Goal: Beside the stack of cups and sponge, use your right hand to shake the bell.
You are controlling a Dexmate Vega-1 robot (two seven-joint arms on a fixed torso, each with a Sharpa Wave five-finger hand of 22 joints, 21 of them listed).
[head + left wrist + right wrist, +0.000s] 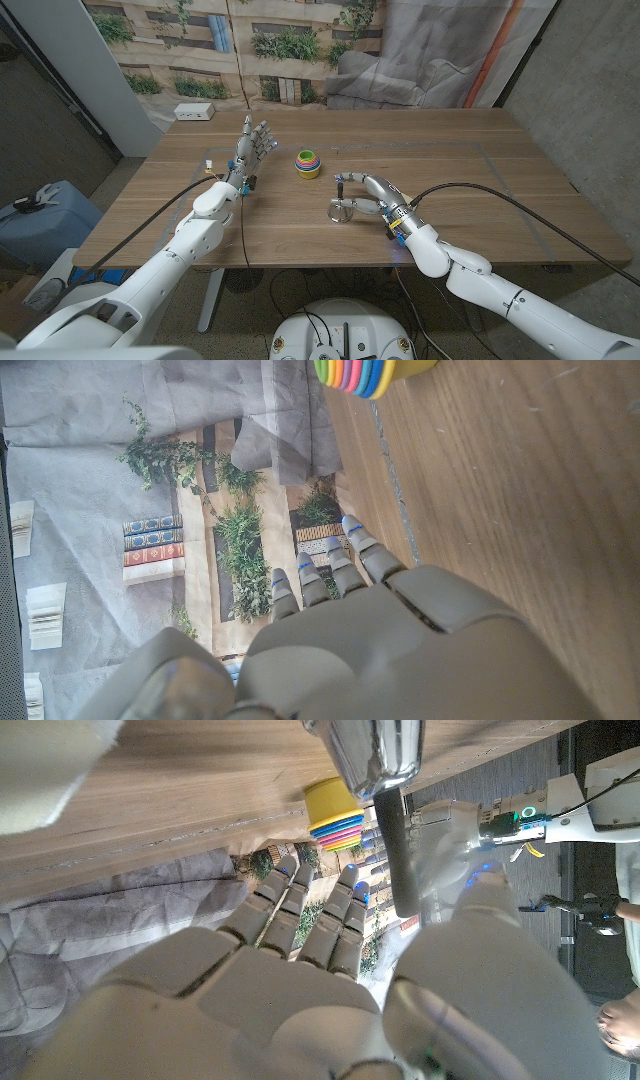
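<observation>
A silver bell (342,209) with a black handle (340,186) stands on the wooden table (480,160), just in front and to the right of a stack of coloured cups (308,163). My right hand (380,197) reaches to the bell from the right. In the right wrist view the bell's handle (400,850) runs between the straight fingers (335,915) and the thumb (480,930), which lies close beside it; the fingers are not closed on it. The cups (335,812) show behind the bell (372,750). My left hand (254,143) stands left of the cups, fingers apart, holding nothing.
A white box (195,112) sits at the table's far left corner. A pale blurred thing (45,765) lies close to my right hand in the right wrist view. Cables trail from both arms. The cups (372,374) show beyond my left hand (380,630).
</observation>
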